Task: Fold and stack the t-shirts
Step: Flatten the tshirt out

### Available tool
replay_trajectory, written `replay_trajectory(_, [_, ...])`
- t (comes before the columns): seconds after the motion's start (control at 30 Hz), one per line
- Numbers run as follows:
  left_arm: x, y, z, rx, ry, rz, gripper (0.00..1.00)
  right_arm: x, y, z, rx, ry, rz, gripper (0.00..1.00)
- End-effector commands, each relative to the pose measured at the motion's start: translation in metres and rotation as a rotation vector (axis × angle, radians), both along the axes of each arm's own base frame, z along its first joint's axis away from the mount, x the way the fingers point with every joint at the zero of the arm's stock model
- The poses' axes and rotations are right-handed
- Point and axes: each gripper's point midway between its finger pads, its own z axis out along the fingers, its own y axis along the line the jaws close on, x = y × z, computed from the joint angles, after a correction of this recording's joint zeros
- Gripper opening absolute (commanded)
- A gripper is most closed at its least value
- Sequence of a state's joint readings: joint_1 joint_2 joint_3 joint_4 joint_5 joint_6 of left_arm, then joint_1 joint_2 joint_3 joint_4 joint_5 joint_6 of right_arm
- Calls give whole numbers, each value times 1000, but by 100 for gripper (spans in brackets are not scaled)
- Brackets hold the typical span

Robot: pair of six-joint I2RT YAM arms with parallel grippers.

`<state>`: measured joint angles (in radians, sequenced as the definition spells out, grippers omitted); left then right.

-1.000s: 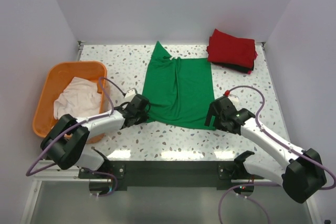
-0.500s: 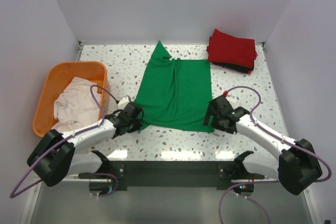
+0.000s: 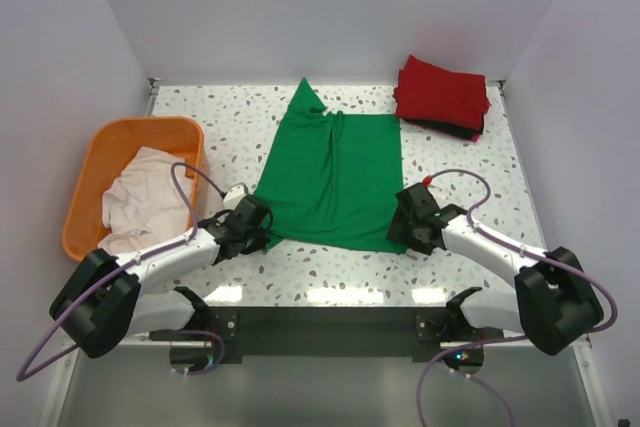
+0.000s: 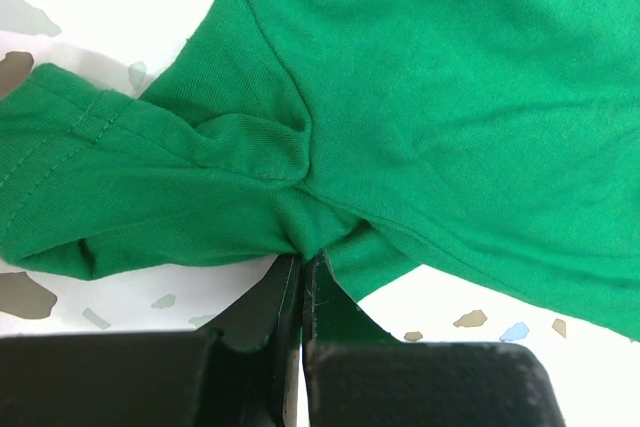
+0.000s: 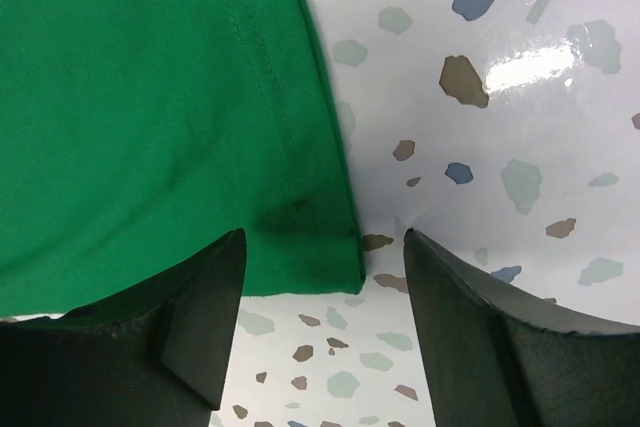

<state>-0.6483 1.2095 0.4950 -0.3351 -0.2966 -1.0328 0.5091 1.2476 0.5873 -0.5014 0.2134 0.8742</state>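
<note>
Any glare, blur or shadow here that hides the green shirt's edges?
Top external: sharp; glare patches only at the near edge of the table, clear of the green t-shirt. Left wrist: crisp weave, even light. Right wrist: glare on the table at upper right, a dark shadow near the shirt's corner, hem readable.

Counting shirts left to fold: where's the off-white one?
Top view: the off-white shirt lies crumpled in the orange basket, left of the green shirt.
</note>
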Motion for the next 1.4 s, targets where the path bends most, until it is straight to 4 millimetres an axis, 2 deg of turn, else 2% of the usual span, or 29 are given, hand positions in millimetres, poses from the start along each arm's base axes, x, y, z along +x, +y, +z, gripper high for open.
replay_trajectory(0.0, [-5, 10, -3, 44, 7, -1, 0, -3, 4, -7, 40, 6, -36, 67])
replay_trajectory(0.07, [-6, 9, -5, 45, 11, -5, 0, -6, 5, -13, 52, 17, -41, 63])
replay_trajectory(0.17, [-5, 10, -6, 50, 14, -5, 0, -4, 13, -16, 80, 30, -32, 51])
replay_trajectory(0.23, [-5, 11, -6, 54, 16, -3, 0, -5, 15, -17, 85, 47, -24, 48])
replay_trajectory(0.6, [-5, 15, -5, 70, 10, 9, 0, -35, -5, -11, -16, 110, -32, 44])
replay_trajectory(0.73, [-4, 15, -4, 71, 3, 11, 0, -34, -4, -13, -75, 122, -4, 44])
replay_trajectory(0.93, [-4, 16, -3, 76, -2, 7, 0, -33, -4, -28, -151, 168, 12, 42])
replay_trajectory(1.03, [-2, 16, -1, 74, -6, 7, 0, -29, -4, -29, -163, 157, 9, 26])
replay_trajectory(1.07, [-3, 16, -1, 80, -3, 3, 0, -27, -5, -26, -168, 144, 5, 7])
replay_trajectory(1.1, [-2, 16, -1, 85, -3, 2, 0, -26, -5, -24, -167, 136, 13, 0])
replay_trajectory(1.17, [2, 22, 8, 124, -13, 13, 0, -9, -3, -2, -162, 51, 6, 0])
replay_trajectory(1.2, [5, 24, 13, 146, -20, 14, 0, -2, -11, 10, -206, 15, 5, 0])
replay_trajectory(1.23, [11, 31, 26, 195, -37, 32, 0, 14, -7, 33, -198, -48, -3, 0])
replay_trajectory(1.3, [19, 38, 43, 248, -62, 41, 0, 30, -21, 69, -249, -139, -24, 0])
replay_trajectory(1.33, [27, 41, 63, 285, -91, 49, 0, 45, -20, 98, -231, -204, -38, 0])
replay_trajectory(1.37, [32, 42, 75, 298, -109, 53, 0, 52, -32, 113, -249, -223, -69, 0])
